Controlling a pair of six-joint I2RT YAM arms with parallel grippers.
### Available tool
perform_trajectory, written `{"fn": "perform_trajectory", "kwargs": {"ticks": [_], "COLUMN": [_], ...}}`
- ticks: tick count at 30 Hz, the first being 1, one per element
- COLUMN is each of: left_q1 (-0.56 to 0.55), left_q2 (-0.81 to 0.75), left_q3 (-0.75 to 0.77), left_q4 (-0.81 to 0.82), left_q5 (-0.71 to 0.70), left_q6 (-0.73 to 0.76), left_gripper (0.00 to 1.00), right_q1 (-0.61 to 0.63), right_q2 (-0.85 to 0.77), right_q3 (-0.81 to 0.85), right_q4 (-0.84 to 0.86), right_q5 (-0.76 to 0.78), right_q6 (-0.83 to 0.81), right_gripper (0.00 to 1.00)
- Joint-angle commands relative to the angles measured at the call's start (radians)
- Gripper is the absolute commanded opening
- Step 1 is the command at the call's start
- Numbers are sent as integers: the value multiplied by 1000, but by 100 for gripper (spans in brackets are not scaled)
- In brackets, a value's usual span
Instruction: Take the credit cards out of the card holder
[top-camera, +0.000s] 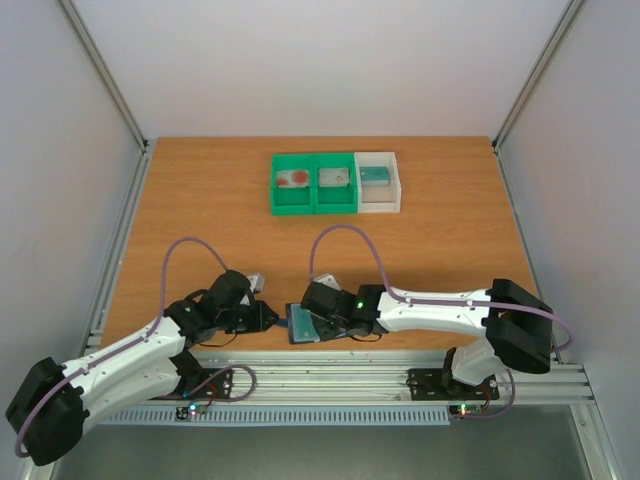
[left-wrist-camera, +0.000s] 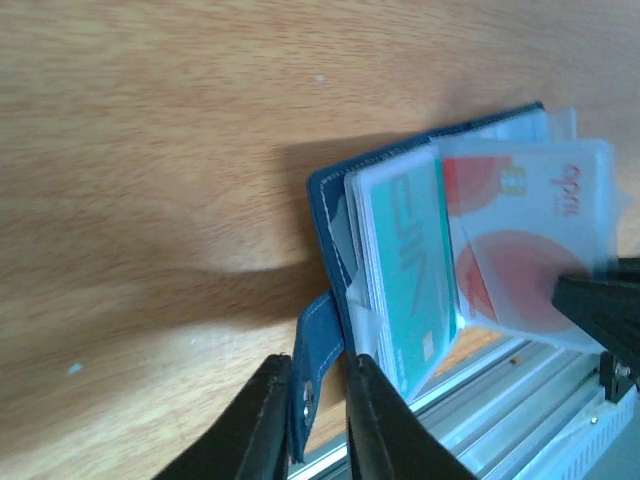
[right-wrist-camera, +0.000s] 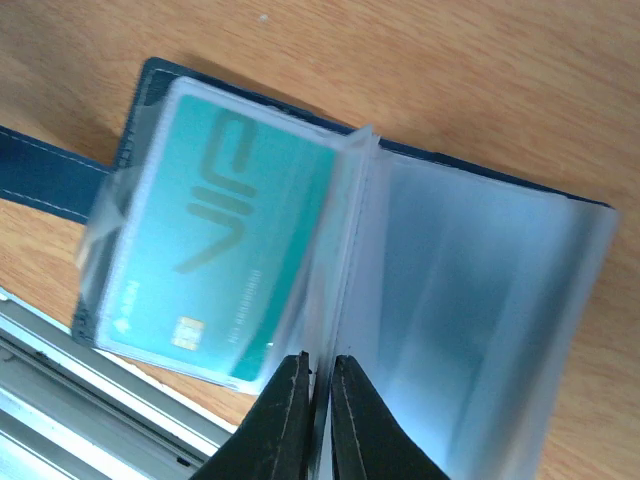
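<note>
The aluminium mounting rail lay nearest, along the near edge of the table, and carried both arm bases. Just beyond it the card holder lay open on the wood, close to the rail and between the two grippers.

The left gripper had its jaws drawn close together, with the holder's blue strap loose between them. The strap's snap stud showed between the fingers.

The right gripper had its jaws pressed almost together at the holder's spine. A clear sleeve stood edge-on between them. The film was too thin to confirm contact, but it appeared to be pinched.

Both credit cards were inside the holder's sleeves:
- The teal card sat in the sleeve on the panel next to the strap.
- The grey-white card, with its red blotch, sat in a sleeve raised off the stack. A black fingertip of the right gripper lay at its right edge.

Well apart, toward the far edge of the table, stood a green bin with two compartments. A white bin touched its right side. The left green compartment held a pale item marked red, the right one a grey item, and the white bin a teal item.
</note>
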Motion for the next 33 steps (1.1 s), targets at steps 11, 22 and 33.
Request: {"fn": "perform_trajectory", "kwargs": {"ticks": [11,22,33], "left_q1": [2,2,0], "left_q2": [-4,136,161], "left_q3": [98,11,-18], "left_q4": [61,242,193], "left_q5": [34,125,125], "left_q6": [-36,-83,-101], "left_gripper": [38,38,40], "right_q1": [-2,-21,-142], "right_q2": [-70,-94,-17], "right_q3": [-58,-35,-57], "right_q4": [33,-95,57], "right_q5": [22,178,-34], "right_q6": [107,53,-28], "right_gripper": [17,23,23]}}
